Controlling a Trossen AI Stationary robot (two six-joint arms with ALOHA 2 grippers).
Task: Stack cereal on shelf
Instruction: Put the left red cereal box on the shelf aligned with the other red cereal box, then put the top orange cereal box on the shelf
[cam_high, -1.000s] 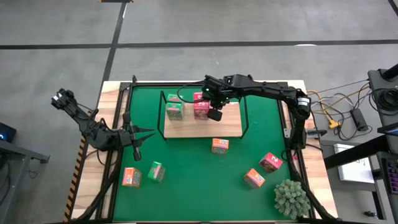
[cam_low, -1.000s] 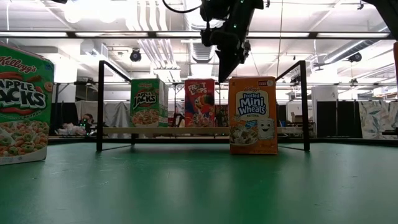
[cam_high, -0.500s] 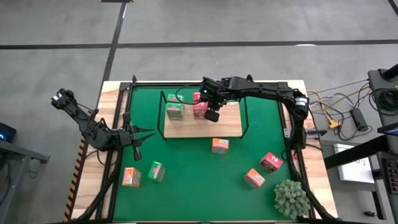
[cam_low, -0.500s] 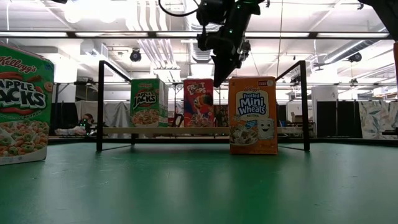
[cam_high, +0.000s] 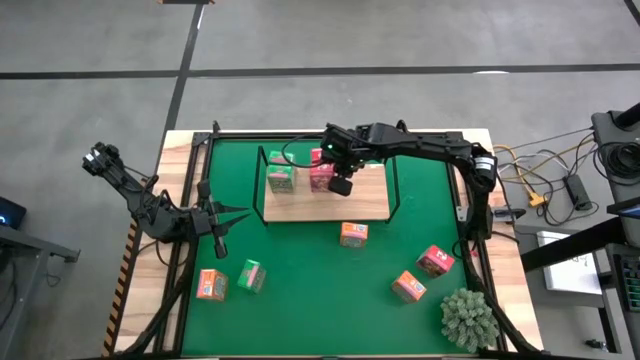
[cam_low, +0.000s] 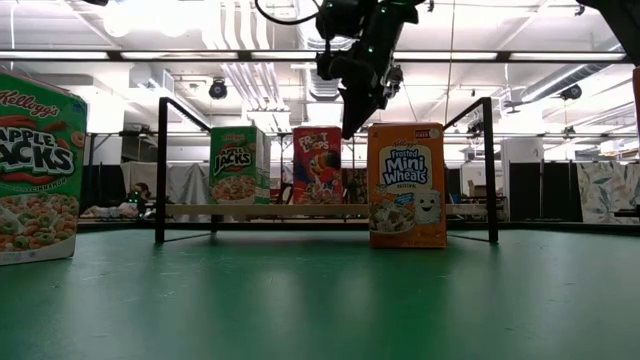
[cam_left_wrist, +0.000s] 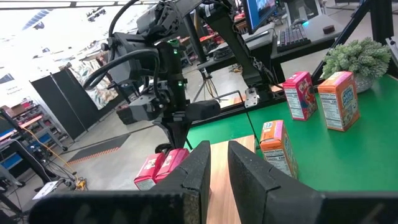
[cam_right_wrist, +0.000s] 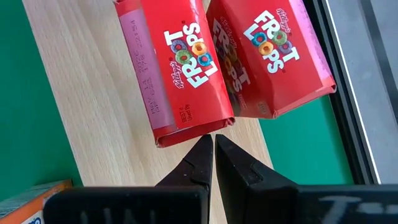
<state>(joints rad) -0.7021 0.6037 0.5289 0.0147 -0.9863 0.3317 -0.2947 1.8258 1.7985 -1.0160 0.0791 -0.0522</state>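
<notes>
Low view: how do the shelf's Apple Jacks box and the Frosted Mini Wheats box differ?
The Apple Jacks box is green and stands on the shelf; the Frosted Mini Wheats box is orange and stands on the mat before it. Both are upright, fronts showing.

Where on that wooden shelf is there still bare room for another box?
The shelf's right half and front strip lie bare. Its back-left is crowded: green boxes, pink-red boxes, and the shut right gripper beside them.
</notes>
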